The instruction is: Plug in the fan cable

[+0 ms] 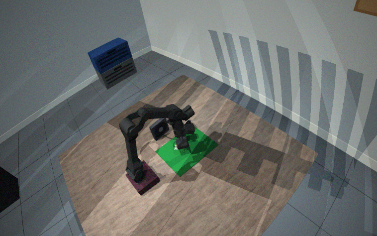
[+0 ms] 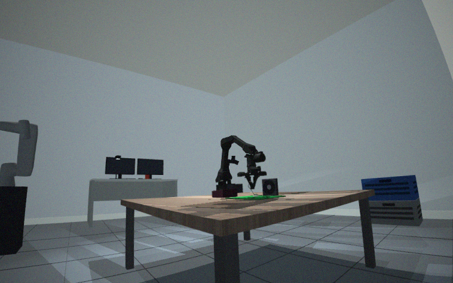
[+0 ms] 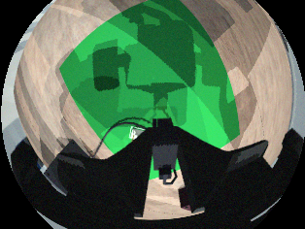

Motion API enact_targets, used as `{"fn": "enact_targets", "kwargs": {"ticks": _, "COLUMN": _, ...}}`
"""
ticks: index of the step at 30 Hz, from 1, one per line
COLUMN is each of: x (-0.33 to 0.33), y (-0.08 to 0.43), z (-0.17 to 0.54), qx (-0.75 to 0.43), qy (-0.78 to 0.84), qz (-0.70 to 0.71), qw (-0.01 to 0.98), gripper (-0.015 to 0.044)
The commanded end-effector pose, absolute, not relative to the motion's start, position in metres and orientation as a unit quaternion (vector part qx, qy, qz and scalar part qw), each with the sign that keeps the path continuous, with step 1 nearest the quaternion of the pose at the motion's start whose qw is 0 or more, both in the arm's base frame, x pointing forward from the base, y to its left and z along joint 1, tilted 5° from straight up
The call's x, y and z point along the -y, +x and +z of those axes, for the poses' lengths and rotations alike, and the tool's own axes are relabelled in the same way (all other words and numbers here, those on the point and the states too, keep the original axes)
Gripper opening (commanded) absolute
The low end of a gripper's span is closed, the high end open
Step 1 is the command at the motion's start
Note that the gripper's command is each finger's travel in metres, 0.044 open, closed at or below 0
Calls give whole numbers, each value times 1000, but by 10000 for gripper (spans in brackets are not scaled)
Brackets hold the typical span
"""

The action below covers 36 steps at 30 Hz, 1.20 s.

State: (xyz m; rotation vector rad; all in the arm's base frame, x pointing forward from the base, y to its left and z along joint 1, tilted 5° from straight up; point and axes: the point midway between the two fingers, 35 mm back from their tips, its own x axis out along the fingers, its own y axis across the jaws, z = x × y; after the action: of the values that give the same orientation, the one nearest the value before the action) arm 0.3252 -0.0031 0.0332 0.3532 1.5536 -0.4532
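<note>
The green board (image 1: 179,167) (image 3: 214,118) lies flat on the table. My gripper (image 2: 253,187) (image 3: 161,131) points down and is shut on the fan cable's plug, a little above the board. The plug is dark and hard to tell from the fingertips. The thin dark cable (image 3: 110,129) curves away to the left from the fingertips in the wrist view. The black fan (image 1: 159,129) (image 2: 269,187) stands upright beside the board. A small white-marked part (image 3: 136,132) (image 1: 176,147) shows on the board left of the fingertips in the wrist view. I cannot make out the four header pins.
The wooden table (image 1: 119,164) (image 2: 186,208) bears the arm's dark red base (image 1: 142,187) (image 2: 224,193). The fan stands close to the arm's wrist. The arm's shadows fall across the board. Stacked blue and grey crates (image 1: 112,57) (image 2: 390,188) stand on the floor, away from the table.
</note>
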Motion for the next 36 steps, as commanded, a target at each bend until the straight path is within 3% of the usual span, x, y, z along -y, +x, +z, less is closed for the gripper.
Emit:
{"fn": "enact_targets", "kwargs": {"ticks": 1, "x": -2, "y": 323, "z": 32, "qx": -673, "qy": 213, "qz": -256, "qw": 660, "gripper": 0}}
{"fn": "enact_targets", "kwargs": {"ticks": 36, "x": -32, "y": 310, "z": 30, "qx": -406, "qy": 553, "qz": -596, "qw": 418, "gripper": 0}}
